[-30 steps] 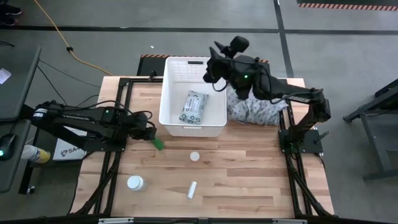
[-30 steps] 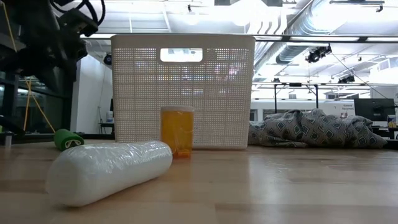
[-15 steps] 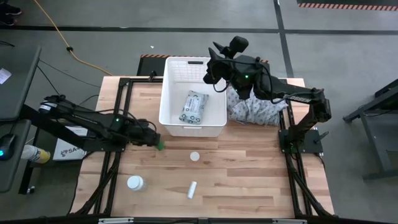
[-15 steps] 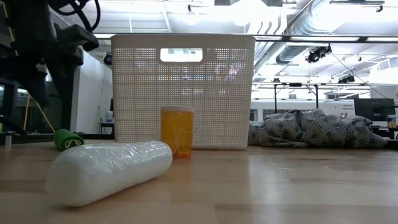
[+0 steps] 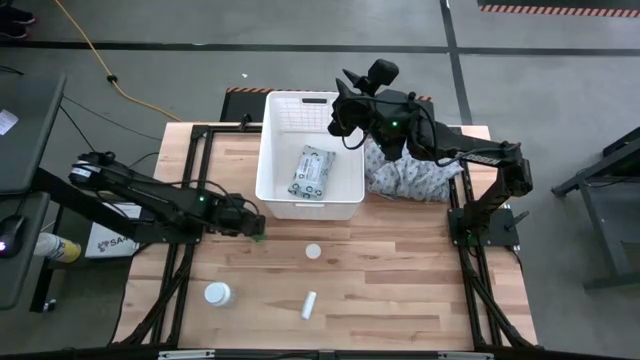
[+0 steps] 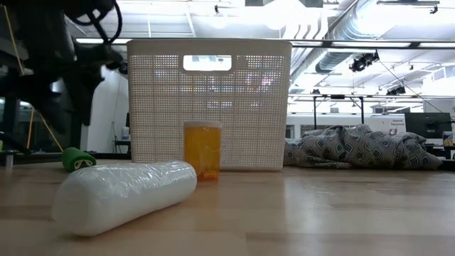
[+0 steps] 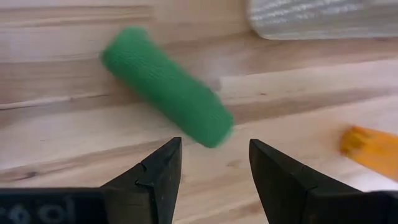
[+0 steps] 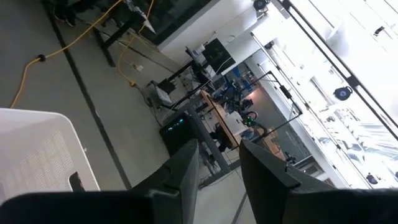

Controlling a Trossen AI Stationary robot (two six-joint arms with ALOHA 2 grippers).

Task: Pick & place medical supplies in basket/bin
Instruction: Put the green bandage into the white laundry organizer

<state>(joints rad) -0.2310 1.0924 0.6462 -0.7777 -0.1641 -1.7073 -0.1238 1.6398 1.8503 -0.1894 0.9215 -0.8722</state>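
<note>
Worktop (image 5: 400,290): wooden, fills centre of high view. White lattice bin (image 5: 310,150) at upper centre; handle slot visible in low view. Grey patterned cloth (image 5: 415,175) bunched touching bin's right wall.

L arm enters from left edge of high view; left gripper (image 5: 252,226) sits low over worktop just below bin's lower-left corner. Jaws apart, nothing clamped; wrist view shows green cylinder (image 7: 166,94) lying tilted on the wood just beyond the fingertips (image 7: 163,163), not between them.

R arm comes from right side; right gripper (image 5: 343,112) raised over bin's upper-right corner. Jaws narrowly apart, holding nothing, per wrist view, aimed out at the room.

Supplies: grey-green wipes packet (image 5: 311,172) w/ white label lies flat inside bin, centre. On worktop: white-capped bottle (image 5: 217,294) lower left; small white tube (image 5: 309,304) lower centre; small amber vial w/ white cap (image 5: 313,251) centre, standing upright in front of bin in low view.
</note>
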